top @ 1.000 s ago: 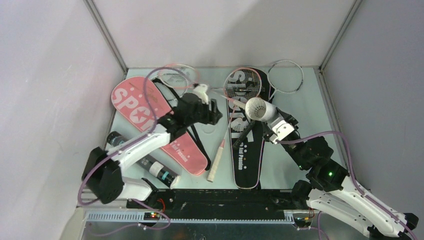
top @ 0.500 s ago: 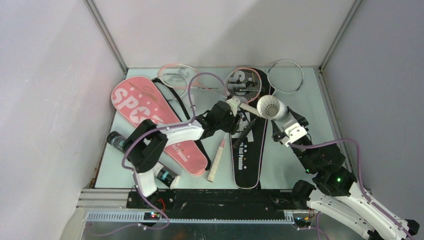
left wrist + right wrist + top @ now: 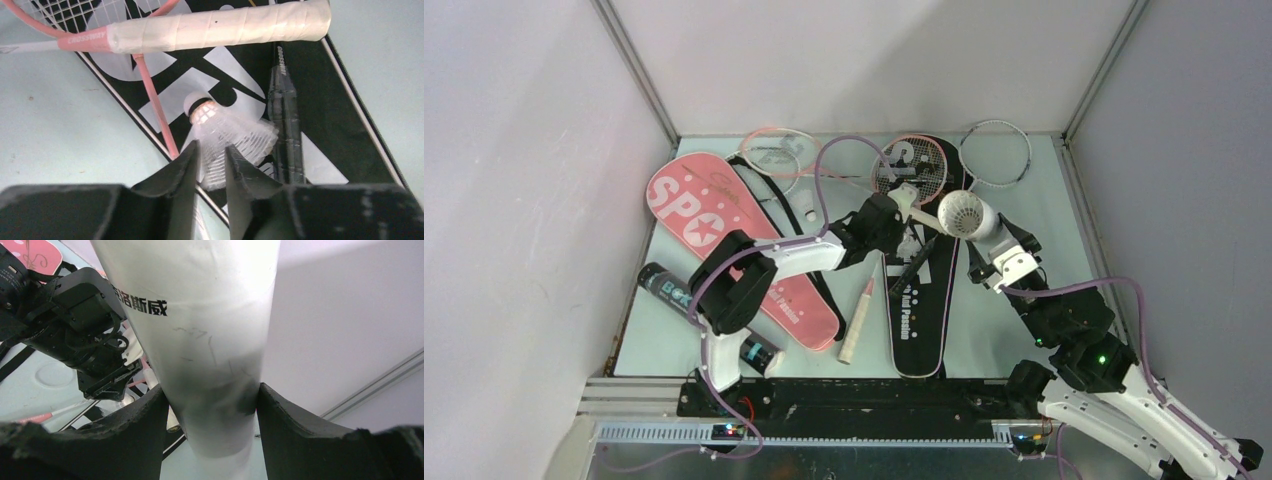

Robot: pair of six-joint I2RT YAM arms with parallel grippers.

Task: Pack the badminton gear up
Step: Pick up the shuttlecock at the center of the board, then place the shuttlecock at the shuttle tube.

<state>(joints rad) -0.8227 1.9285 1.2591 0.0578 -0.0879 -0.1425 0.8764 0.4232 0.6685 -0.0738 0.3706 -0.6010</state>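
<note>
The left fingers [image 3: 180, 170] are clamped on the feather skirt of a shuttlecock [image 3: 225, 127] lying on the black cover [image 3: 325, 95]. The white shuttle tube [image 3: 200, 315] is gripped between the right fingers [image 3: 135, 425], above the tabletop [image 3: 1044, 190].

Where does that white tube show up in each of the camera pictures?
Top external: white shuttle tube, centre right, open end towards the camera.
Left wrist: not in it.
Right wrist: fills the middle, held by the right gripper.
Shared landmark: left arm, left of the tube in both.
</note>
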